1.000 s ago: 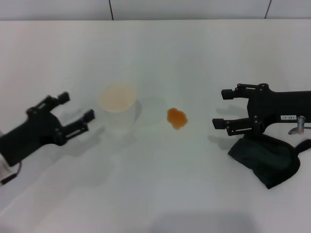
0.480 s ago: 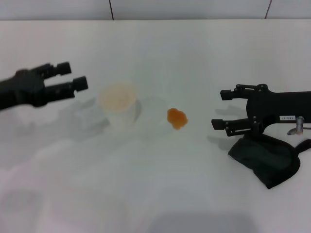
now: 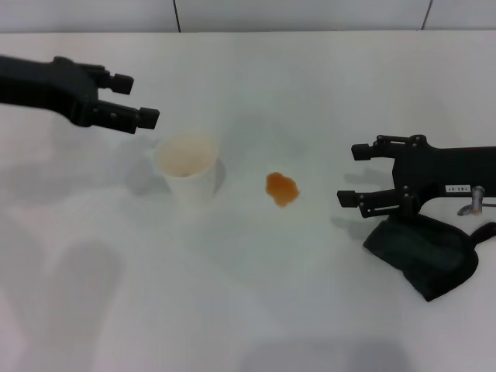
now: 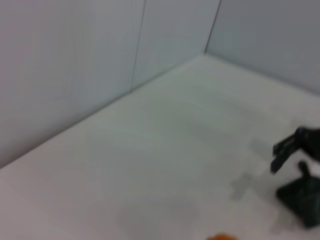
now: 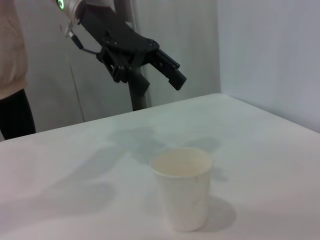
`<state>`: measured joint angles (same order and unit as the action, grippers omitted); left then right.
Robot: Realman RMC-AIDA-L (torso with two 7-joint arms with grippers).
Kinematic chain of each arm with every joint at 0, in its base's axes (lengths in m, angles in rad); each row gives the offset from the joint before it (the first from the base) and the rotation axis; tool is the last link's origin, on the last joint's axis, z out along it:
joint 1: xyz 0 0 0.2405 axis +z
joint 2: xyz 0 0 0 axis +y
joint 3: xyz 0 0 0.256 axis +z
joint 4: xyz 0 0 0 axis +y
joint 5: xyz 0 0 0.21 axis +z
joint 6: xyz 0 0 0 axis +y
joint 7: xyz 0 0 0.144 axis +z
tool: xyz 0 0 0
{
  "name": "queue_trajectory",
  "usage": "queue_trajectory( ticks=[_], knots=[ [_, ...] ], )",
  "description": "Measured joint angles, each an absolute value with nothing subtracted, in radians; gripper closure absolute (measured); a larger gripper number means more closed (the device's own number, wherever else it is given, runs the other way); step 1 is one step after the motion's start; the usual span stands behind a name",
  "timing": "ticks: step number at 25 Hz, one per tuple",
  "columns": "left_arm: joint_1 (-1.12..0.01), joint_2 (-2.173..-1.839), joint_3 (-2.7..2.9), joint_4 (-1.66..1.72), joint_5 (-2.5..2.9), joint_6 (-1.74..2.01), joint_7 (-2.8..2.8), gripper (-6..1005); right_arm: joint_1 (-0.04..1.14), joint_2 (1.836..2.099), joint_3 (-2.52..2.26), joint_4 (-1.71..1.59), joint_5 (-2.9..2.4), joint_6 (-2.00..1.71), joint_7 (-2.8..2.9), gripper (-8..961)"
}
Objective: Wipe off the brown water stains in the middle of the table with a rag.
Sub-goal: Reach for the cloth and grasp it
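Observation:
The brown water stains [image 3: 281,188] are a small orange blotch in the middle of the white table [image 3: 256,310]; their edge shows in the left wrist view [image 4: 220,237]. The dark rag [image 3: 422,256] lies at the right, also seen in the left wrist view [image 4: 302,200]. My right gripper [image 3: 350,174] is open and empty, just above the rag's left side, right of the stains; it shows in the left wrist view too [image 4: 287,150]. My left gripper [image 3: 138,99] is open and empty, raised above the table, left of and behind the cup, also in the right wrist view [image 5: 172,70].
A white paper cup [image 3: 186,167] stands upright just left of the stains, also in the right wrist view [image 5: 182,187]. A tiled wall [image 3: 310,14] runs along the table's far edge. A person [image 5: 12,75] stands beyond the table in the right wrist view.
My left arm has risen from low at the cup's left to high above the table, behind and left of the cup. The right arm, rag, cup and stains have not moved.

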<state>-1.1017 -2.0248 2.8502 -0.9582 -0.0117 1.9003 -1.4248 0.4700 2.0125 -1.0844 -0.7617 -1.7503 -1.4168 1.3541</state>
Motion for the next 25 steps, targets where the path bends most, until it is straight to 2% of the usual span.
queue_trajectory(
  ticks=[6, 10, 15, 21, 25],
  knots=[
    [-1.204, -2.044, 2.85, -0.97, 0.107, 1.823, -1.411, 119, 0.47, 2.01, -1.09, -0.78, -1.759, -1.422, 1.432, 84],
    [-1.226, -2.06, 2.85, -0.968, 0.131, 1.787, -1.403, 119, 0.451, 1.999, -1.091, -0.875, -1.773, -1.487, 1.57, 84],
    [-1.235, -2.063, 2.85, -0.963, 0.138, 1.771, -1.402, 119, 0.438, 1.983, -1.087, -1.085, -1.941, -1.549, 1.852, 84],
    [-1.251, -2.065, 2.85, -0.962, 0.144, 1.77, -1.402, 119, 0.502, 1.979, -1.093, -1.198, -2.152, -1.672, 2.058, 83],
    [-1.259, -2.066, 2.85, -0.962, 0.146, 1.77, -1.402, 119, 0.571, 1.991, -1.101, -1.203, -2.293, -1.752, 2.129, 84]
  ],
)
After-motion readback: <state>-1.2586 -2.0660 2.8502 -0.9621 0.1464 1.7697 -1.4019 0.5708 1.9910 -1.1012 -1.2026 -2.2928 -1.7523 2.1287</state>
